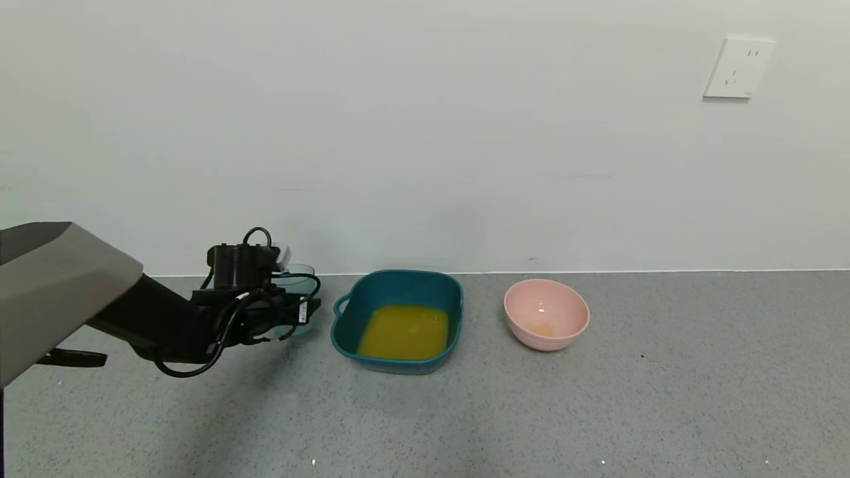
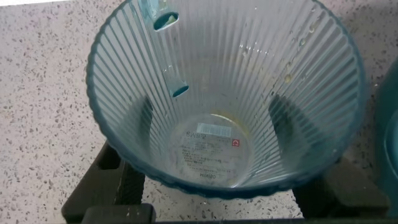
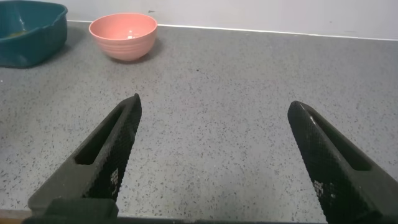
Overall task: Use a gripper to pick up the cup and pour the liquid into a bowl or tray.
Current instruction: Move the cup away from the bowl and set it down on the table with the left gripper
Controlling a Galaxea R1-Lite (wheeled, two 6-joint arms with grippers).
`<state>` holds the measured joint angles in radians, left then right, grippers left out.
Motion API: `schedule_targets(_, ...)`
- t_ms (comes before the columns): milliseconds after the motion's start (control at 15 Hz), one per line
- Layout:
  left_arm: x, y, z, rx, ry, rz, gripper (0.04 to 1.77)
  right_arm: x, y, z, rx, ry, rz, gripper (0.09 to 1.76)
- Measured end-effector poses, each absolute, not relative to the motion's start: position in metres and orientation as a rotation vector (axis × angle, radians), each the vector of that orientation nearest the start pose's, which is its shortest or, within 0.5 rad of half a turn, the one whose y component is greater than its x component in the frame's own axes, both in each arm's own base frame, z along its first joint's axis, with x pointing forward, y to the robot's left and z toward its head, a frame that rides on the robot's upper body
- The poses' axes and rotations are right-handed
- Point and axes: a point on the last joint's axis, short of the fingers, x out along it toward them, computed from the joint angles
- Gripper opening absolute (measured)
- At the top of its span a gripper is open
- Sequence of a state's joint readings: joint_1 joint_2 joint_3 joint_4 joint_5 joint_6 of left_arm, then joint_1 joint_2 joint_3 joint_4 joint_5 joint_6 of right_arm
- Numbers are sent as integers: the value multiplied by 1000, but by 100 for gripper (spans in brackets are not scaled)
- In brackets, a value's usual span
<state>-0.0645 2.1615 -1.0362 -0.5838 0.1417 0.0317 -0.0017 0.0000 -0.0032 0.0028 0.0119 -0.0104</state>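
Note:
My left gripper (image 1: 292,312) is shut on the cup (image 1: 299,277), which stands upright just left of the teal tray (image 1: 398,275). In the left wrist view the ribbed pale-blue cup (image 2: 211,143) holds only a thin yellow trace at its bottom. The black fingers (image 2: 118,180) stand against both of its sides. The orange-yellow liquid (image 1: 405,330) lies in the tray. My right gripper (image 3: 214,102) is open and empty over the bare counter, out of the head view.
A pink bowl (image 1: 546,313) with a small orange drop stands right of the tray, and shows in the right wrist view (image 3: 123,34) beside the tray (image 3: 28,34). The tray's edge (image 2: 388,143) is close to the cup. A white wall stands behind.

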Motion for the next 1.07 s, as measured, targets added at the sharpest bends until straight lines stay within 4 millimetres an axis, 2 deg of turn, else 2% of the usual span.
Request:
schedule_targets(800, 400, -23, 60, 92, 565, 66, 129, -23, 0, 76, -10, 0, 10, 171)
schedule_targets(1067, 401, -23, 60, 91, 565, 66, 148, -23, 0, 76, -10, 0, 10, 171)
